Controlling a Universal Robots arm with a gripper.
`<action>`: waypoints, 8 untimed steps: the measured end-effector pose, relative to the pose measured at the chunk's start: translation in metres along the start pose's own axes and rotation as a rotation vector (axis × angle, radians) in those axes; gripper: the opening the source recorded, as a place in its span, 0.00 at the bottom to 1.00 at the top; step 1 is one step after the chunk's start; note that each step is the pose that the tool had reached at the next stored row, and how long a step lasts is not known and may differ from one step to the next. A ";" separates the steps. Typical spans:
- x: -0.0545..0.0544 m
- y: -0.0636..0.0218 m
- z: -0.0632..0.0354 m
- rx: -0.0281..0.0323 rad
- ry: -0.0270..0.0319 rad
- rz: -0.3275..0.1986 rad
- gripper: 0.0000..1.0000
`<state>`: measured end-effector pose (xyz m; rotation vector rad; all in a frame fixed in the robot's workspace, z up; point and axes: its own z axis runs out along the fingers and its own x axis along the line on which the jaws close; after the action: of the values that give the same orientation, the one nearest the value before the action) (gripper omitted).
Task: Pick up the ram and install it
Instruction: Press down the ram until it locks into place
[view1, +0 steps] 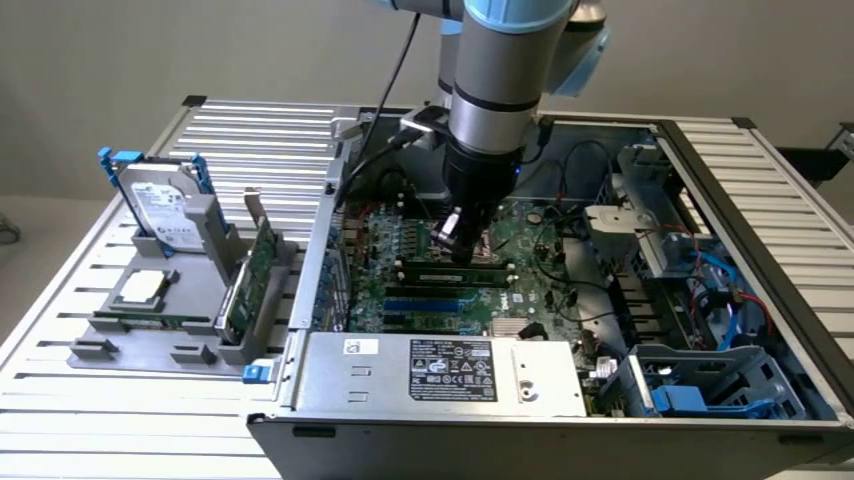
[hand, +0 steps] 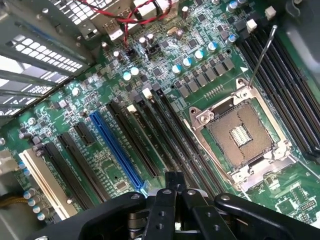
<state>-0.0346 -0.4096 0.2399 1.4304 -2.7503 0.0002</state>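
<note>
- The claw (view1: 461, 232) is pressed together, with nothing pinched between its 2 fingers (hand: 174, 181)
- It hangs low inside the open computer case (view1: 534, 440), right over the green board (view1: 541, 290)
- The ram (view1: 451, 268) looks like the long thin green stick lying in a slot just under the claw tip, in the exterior view
- I think the stick is already in its slot and the step now is to push it down with the shut claw
- To do this well, push straight down, not at a slant, so the stick does not tip over
- Push on the top edge of the stick, not on the little parts of the board beside it
- Push gently and slowly; a hard shove could bend the board or crack the stick
- Both ends of the stick should go down the same, so a push near the middle or at each end in turn seems best
- Stay away from the open square socket (hand: 242, 132), which sits close by and has tiny parts inside
- The long blue slot (hand: 117, 147) is for a different card, so the ram does not belong there
- I cannot tell from here if the clips at the ends of the slot have snapped shut
</note>
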 end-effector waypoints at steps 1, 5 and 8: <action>0.000 0.0000 0.0002 0.0003 0.0004 0.014 0.11; 0.000 0.0000 0.0010 0.0014 0.0018 0.072 0.11; 0.000 0.0000 0.0016 0.0022 0.0028 0.115 0.11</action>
<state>-0.0346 -0.4096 0.2384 1.2699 -2.8265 0.0088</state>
